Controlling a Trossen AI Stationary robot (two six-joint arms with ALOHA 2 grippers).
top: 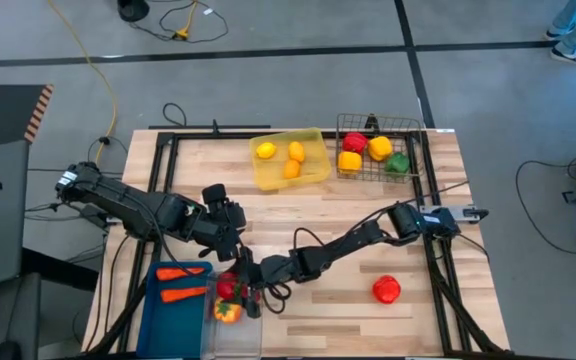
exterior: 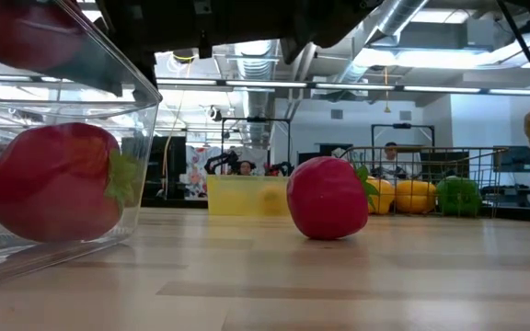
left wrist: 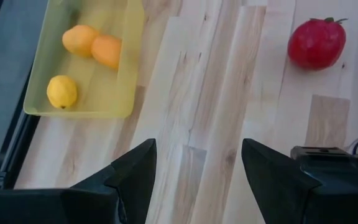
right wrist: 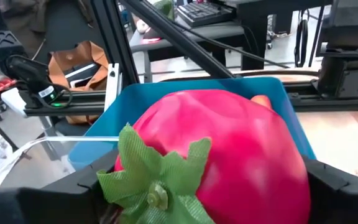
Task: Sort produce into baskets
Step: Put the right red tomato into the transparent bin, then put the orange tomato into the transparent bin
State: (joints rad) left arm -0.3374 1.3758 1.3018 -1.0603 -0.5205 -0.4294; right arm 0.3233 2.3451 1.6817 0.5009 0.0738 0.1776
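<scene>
between the dark fingers of the right tool (right wrist: 197,186) sits a red plastic tomato with a green leafy cap (right wrist: 229,162), grasped above the clear plastic bin (top: 236,335); beside it the blue plastic bin (top: 158,315) holds orange carrots (top: 183,283); left tool (left wrist: 197,180) hangs released, holding nothing; another red tomato (top: 386,289) lies on the wooden desk (top: 348,310).

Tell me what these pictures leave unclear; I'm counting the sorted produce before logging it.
- Clear bin contents: in the high view, the right gripper and the held tomato cover the upper part of the bin.
- Blue bin interior: in the right wrist view, the held tomato blocks nearly all of it.
- Wire basket count: in the low view it is far off, and the table tomato partly overlaps it.
</scene>
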